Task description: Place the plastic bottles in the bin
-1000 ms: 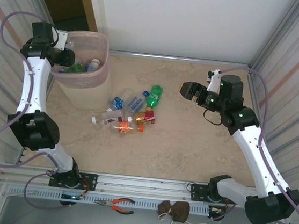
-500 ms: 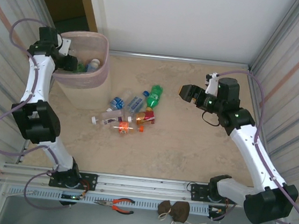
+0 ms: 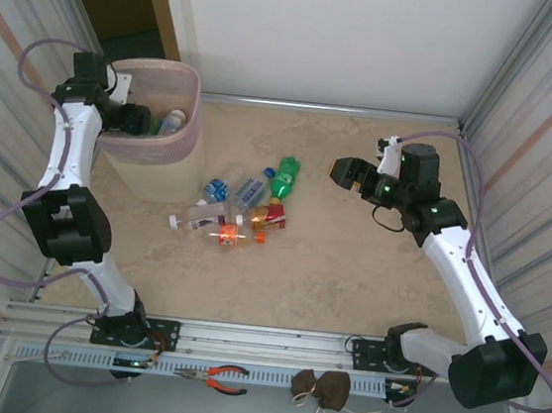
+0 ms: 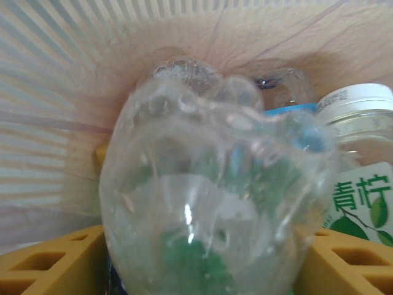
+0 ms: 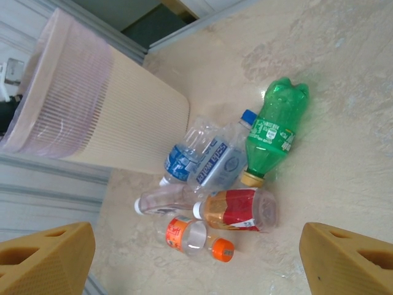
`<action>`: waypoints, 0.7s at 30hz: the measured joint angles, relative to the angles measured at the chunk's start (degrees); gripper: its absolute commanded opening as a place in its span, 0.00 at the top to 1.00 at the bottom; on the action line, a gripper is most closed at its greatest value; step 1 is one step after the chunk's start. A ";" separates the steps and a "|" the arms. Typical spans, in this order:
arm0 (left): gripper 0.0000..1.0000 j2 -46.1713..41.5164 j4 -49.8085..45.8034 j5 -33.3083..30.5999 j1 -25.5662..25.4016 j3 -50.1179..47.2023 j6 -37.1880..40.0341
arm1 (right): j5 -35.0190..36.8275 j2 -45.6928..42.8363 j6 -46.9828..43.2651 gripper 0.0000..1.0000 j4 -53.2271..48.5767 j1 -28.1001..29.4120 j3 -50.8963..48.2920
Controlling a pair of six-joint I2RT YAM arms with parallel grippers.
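Observation:
The pale-pink bin (image 3: 166,169) stands at the far left. My left gripper (image 3: 134,119) reaches inside it. A clear bottle (image 4: 202,184) with green showing through it sits between the yellow fingers (image 4: 49,261), which stand apart with a thin gap beside the right one. Behind it lies a white-capped bottle (image 4: 359,110) with a green label. On the floor are several bottles: a green one (image 5: 276,126), a red-labelled one (image 5: 239,210), an orange-capped one (image 5: 196,238), a clear one (image 5: 161,200) and two blue-labelled ones (image 5: 184,160). My right gripper (image 3: 343,169) hovers open to their right, holding nothing.
The floor bottles (image 3: 246,208) lie just right of the bin's base. Corrugated walls close in both sides and a white wall stands at the back. Pliers (image 3: 222,378) and a brown pouch (image 3: 323,389) rest on the near rail.
My left gripper has moved deeper inside the bin, and its jaws have widened around the clear bottle. The right gripper has sunk slightly.

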 measured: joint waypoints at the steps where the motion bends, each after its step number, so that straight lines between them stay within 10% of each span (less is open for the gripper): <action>1: 0.27 -0.28 -0.15 0.37 0.00 0.50 -0.20 | -0.17 0.00 0.00 0.15 0.00 0.00 0.00; 14: 0.28 -9.62 -0.39 9.05 -0.42 7.23 -2.16 | -0.20 -2.64 0.28 0.16 -0.07 0.00 0.00; 21: 0.28 -15.19 -0.39 13.49 -8.81 7.82 0.02 | 1.20 -4.28 1.53 0.16 -1.20 1.29 0.00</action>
